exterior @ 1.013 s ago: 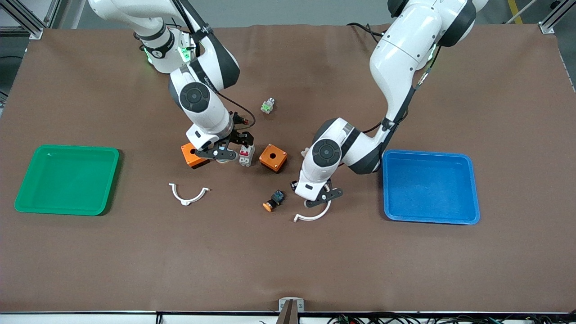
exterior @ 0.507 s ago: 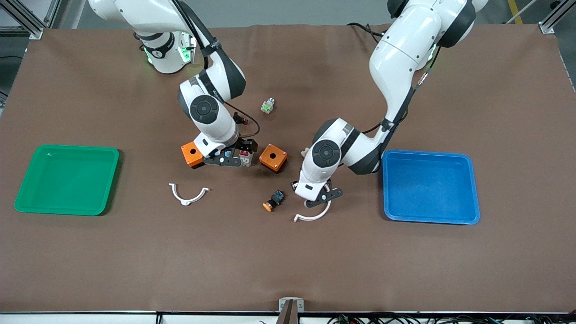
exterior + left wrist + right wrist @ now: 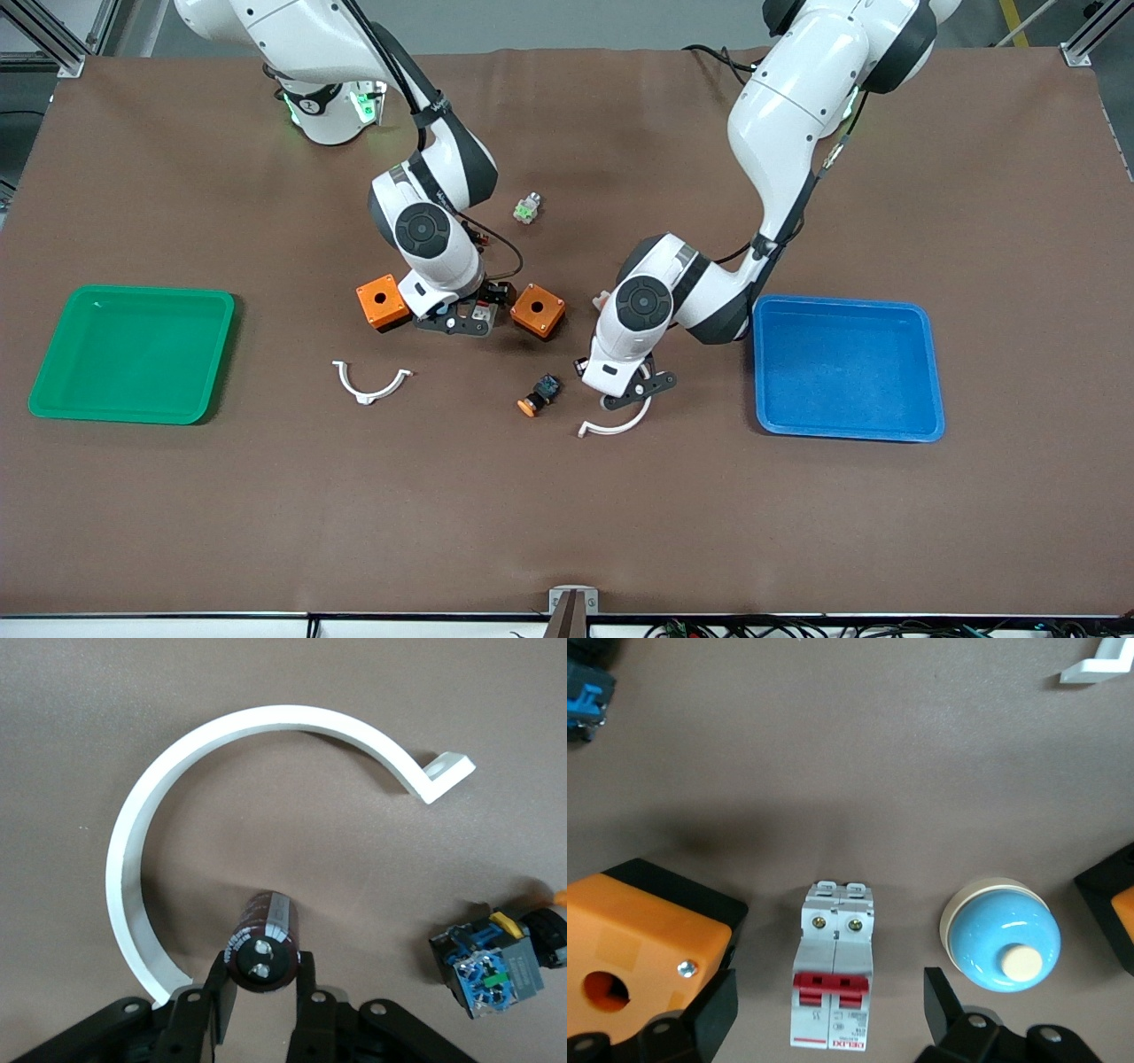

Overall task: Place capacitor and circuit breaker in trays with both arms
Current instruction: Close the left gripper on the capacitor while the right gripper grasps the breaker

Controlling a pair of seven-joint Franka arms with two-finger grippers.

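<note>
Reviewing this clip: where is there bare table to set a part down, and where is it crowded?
Free: the wide brown strip nearer the front camera than the two white curved clips, and both the green tray and blue tray. Crowded: mid-table, where the open right gripper straddles the white circuit breaker between the orange boxes, and the left gripper grips the black capacitor.

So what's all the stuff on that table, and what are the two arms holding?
capacitor: 1, black, between the left gripper's fingers, inside a white clip's curve
circuit breaker: 1, white-grey, red toggles, between the orange boxes
orange boxes: 2, mid-table
blue dome: 1, beside the breaker
white clips: 2, curved
push button: 1, orange cap, blue body
green part: 1, nearer the bases
green tray: 1, right arm's end
blue tray: 1, left arm's end
left gripper: shut on capacitor
right gripper: open, straddling the breaker
</note>
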